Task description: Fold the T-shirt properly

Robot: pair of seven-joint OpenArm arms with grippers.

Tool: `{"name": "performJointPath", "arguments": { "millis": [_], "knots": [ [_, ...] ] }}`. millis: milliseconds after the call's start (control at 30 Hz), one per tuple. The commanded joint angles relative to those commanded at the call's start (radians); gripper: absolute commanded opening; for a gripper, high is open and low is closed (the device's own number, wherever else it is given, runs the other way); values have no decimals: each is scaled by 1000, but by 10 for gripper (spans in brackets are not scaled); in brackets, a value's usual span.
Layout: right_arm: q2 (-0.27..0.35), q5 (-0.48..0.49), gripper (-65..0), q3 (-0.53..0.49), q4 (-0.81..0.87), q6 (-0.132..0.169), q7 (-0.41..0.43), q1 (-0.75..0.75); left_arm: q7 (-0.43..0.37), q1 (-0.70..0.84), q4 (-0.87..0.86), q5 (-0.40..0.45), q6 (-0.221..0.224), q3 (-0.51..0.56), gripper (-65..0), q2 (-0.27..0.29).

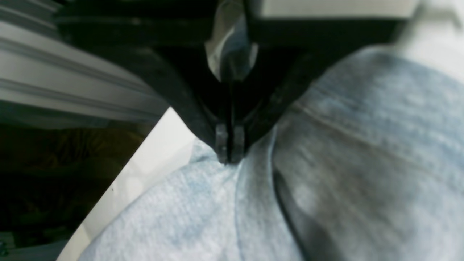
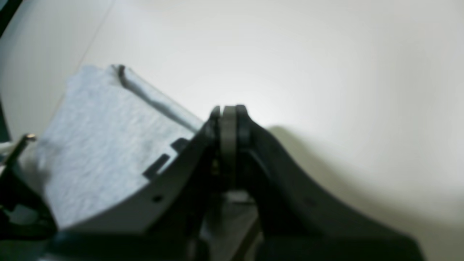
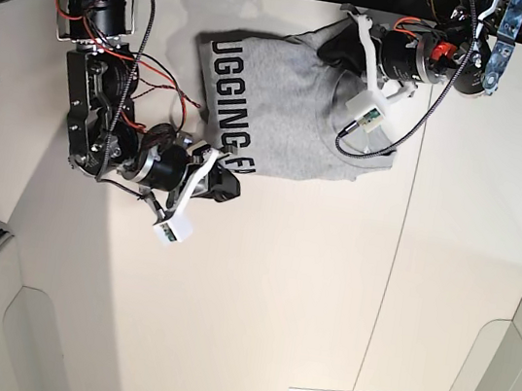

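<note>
Left claw (image 1: 230,145) closed, pinching T-shirt (image 1: 174,206); right claw (image 2: 228,112) closed; lettering readable only in base view.

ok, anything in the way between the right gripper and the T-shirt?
Nothing visible stands between the right gripper and the T-shirt; its fingers overlap the lettered edge in the right wrist view. Can't tell whether they touch.

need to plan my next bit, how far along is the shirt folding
Partly done: the shirt looks doubled over, black letters showing along one edge.
In hand: the left gripper is closed on the cloth; the right gripper is by the lettered edge, its grip unclear.
Left: probably more folding and smoothing, since the opposite end is uneven.
</note>
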Motion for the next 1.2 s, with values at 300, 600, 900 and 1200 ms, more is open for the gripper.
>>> {"name": "performJointPath", "arguments": {
  "millis": [300,600,900,1200],
  "knots": [
    [25,123,-650,-3,18,4,-79,-103,-23,-129,-31,86,0,0,-650,-63],
    [82,214,-650,-3,235,7,-87,-307,-136,-250,-32,176,0,0,-650,-121],
    [49,219,-650,-3,296,7,-87,-432,-180,-300,-48,176,0,0,-650,-109],
    [14,215,-650,-8,296,7,-87,-449,-170,-354,-199,184,28,0,-650,-51]
  ]
}}
